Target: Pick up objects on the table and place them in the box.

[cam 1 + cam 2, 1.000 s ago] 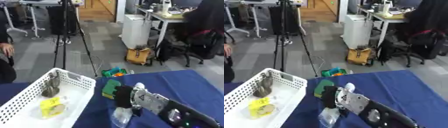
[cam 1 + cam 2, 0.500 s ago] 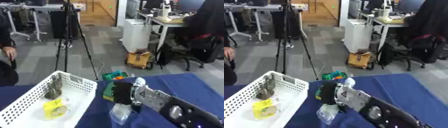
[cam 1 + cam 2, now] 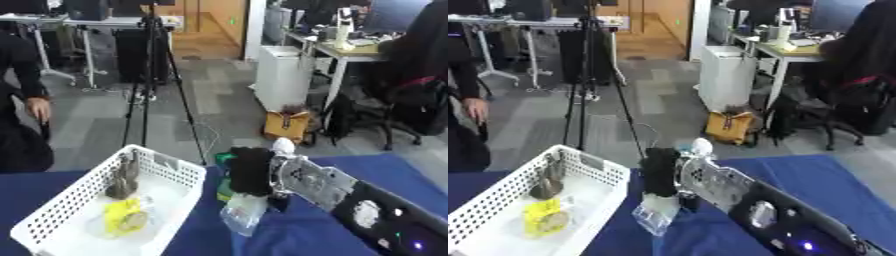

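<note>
Nearest the viewer, the black-and-silver right arm of the robot is seen crossing a blue cloth-covered surface [image 3: 385, 172] from the lower right. At its end, the right hand [image 3: 252, 171], dark and blocky, is raised just right of the box. A clear, crumpled plastic object [image 3: 243, 216], possibly a small bottle or bag, hangs directly beneath the hand and appears to be held by the fingers, which are curled down around its top; the exact contact is hidden. A green item [image 3: 225, 186] is partly visible behind the hand, near the surface's far edge.

To the left, a white perforated plastic box [image 3: 66, 209] is seen. Inside it lie a yellow crinkled packet [image 3: 122, 221] and a grey-brown upright object [image 3: 123, 176] farther back.

The left hand is not visible in either view.

Beyond the surface, an office floor, a black tripod [image 3: 150, 80] and desks are seen.

The clear object is judged to be still outside the box, beside its right wall. If moved left too low, it could catch on the rim and be dropped onto the surface, or the box could be pushed askew.
</note>
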Controlling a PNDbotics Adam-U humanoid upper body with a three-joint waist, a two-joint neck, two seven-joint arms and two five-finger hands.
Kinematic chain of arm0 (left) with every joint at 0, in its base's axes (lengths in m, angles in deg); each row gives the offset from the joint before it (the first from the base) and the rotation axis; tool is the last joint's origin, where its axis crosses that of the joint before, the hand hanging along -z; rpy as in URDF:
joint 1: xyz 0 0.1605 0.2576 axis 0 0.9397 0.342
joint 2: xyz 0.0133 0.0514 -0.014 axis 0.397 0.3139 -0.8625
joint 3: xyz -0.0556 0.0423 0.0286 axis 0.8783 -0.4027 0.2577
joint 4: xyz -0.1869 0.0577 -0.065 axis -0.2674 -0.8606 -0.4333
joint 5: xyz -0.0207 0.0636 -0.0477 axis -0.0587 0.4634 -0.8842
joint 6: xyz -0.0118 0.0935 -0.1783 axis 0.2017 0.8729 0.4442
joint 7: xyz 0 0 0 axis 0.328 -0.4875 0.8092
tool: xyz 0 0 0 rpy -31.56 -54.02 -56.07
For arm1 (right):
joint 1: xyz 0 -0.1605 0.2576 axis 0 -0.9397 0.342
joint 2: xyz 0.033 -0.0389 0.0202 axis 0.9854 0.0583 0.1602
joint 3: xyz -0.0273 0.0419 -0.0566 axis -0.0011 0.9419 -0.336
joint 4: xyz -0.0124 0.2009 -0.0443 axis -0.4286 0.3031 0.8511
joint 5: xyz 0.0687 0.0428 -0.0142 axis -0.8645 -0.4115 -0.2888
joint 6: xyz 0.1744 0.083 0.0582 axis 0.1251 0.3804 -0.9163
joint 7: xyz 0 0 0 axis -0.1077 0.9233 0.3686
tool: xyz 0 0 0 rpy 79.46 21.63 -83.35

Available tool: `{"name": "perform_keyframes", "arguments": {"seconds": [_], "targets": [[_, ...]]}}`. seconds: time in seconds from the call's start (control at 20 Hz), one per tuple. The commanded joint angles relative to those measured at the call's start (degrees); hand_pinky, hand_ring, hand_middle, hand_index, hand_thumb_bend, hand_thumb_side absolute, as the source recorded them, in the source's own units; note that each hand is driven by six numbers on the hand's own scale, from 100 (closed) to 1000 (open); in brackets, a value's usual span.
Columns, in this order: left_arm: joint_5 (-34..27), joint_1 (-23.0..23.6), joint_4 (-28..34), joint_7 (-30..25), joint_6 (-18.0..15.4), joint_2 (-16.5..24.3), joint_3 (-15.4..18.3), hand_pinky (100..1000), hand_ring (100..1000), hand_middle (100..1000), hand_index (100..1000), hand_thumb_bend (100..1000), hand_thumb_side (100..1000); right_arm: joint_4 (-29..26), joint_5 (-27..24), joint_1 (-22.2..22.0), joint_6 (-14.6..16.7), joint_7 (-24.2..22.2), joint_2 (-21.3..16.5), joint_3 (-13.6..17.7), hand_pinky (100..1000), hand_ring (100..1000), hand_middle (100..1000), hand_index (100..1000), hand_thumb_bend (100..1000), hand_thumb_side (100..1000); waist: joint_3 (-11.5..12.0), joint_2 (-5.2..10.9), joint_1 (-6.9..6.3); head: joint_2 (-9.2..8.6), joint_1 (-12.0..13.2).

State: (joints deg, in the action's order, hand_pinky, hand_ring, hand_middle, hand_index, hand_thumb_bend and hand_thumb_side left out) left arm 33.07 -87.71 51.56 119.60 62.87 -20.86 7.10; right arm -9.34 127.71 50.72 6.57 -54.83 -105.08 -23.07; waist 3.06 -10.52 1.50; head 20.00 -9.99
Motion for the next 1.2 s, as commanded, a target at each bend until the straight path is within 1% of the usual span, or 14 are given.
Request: {"name": "perform_keyframes", "arguments": {"seconds": [0.05,0.4,0.55,0.65,0.75,0.85,1.05,1.2], "targets": [[-0.1,-0.4,0.8,-0.1,0.0,0.7,0.3,751,765,833,783,100,997,-1.3,-0.1,1.7,16.9,-17.4,-1.1,1.5,898,899,555,539,100,358,0.1,1.25,-0.16,-0.55,0.4],[-0.2,-0.6,0.8,-0.2,-0.1,0.5,0.2,752,765,833,783,100,997,-1.7,-0.9,3.9,15.5,-17.4,-0.3,2.8,890,893,543,528,100,333,0.7,1.31,-0.18,-0.46,0.6],[-0.2,-0.6,0.8,-0.2,-0.1,0.4,0.1,752,765,834,784,100,997,-1.6,-1.5,4.9,14.4,-17.4,0.3,3.7,882,884,528,513,100,301,1.1,1.23,-0.24,-0.45,0.5],[-0.3,-0.8,0.8,-0.3,-0.1,0.4,0.1,752,765,834,784,100,997,-1.4,-2.2,5.7,13.4,-17.4,0.8,4.5,881,881,522,507,100,295,1.6,1.11,-0.23,-0.02,0.7],[-0.4,-1.1,0.8,-0.3,-0.1,0.3,0.0,752,765,834,784,100,997,-0.9,-2.8,6.2,12.4,-17.4,1.2,5.0,879,878,516,501,100,291,2.1,0.96,-0.13,0.86,1.5],[-0.4,-1.3,0.8,-0.4,-0.2,0.3,-0.1,752,765,835,784,100,997,-0.5,-3.1,6.6,11.7,-17.4,1.5,5.4,878,875,511,496,100,288,2.7,0.78,-0.02,1.20,1.6],[-0.5,-1.5,0.8,-0.5,-0.2,0.2,-0.1,752,765,835,785,100,997,0.4,-3.4,7.1,10.9,-17.4,2.2,5.8,877,873,508,492,100,284,3.5,0.52,0.10,0.66,0.7],[-0.6,-1.7,0.8,-0.6,-0.3,0.2,-0.2,753,765,835,785,100,997,0.6,-2.7,8.0,10.2,-17.4,2.8,6.2,874,868,504,489,100,267,4.5,0.29,0.20,-0.38,-1.1]]}}
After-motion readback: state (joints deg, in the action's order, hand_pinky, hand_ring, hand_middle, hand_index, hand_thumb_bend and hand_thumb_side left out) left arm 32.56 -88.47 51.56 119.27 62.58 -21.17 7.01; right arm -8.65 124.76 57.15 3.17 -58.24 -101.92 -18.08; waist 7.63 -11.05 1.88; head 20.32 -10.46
